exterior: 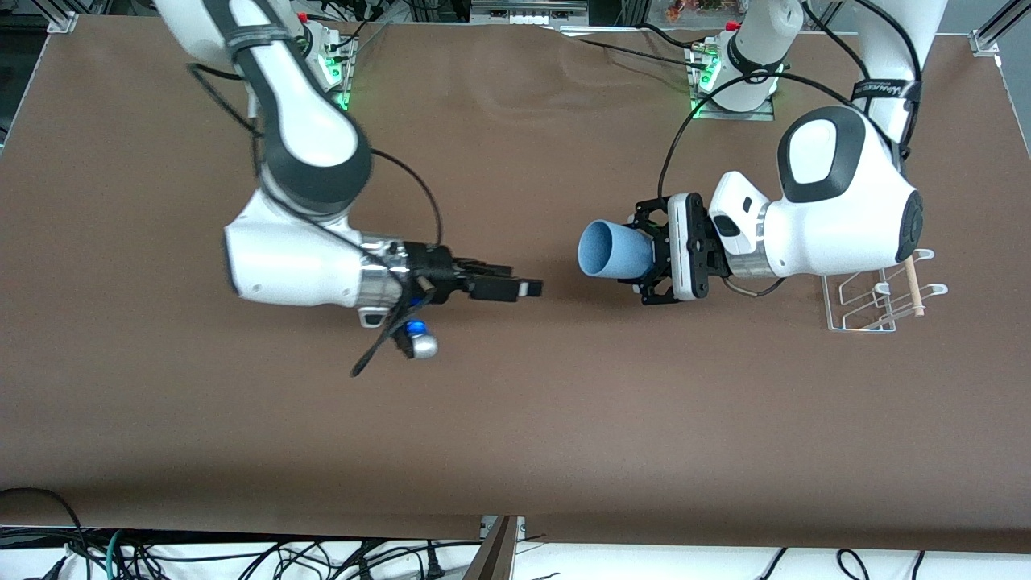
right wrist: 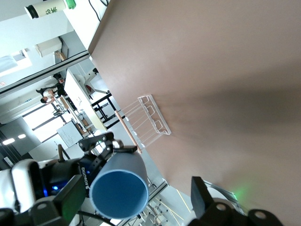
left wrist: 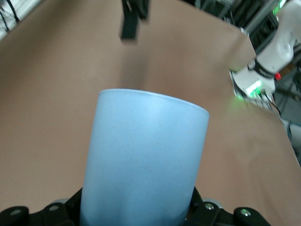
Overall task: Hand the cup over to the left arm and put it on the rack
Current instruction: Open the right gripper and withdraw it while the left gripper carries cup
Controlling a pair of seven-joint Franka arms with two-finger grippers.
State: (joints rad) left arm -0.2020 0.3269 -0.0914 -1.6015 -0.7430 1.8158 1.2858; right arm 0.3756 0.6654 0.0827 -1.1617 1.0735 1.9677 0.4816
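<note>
Over the table (exterior: pixel 515 419), left gripper (exterior: pixel 648 262) clamping cup (exterior: pixel 616 250), right gripper (exterior: pixel 515 287) released

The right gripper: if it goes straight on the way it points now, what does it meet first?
Probably the open mouth of the small light-blue plastic cup, held sideways by the left gripper. The right gripper is open and points toward it; height match is unclear.
</note>
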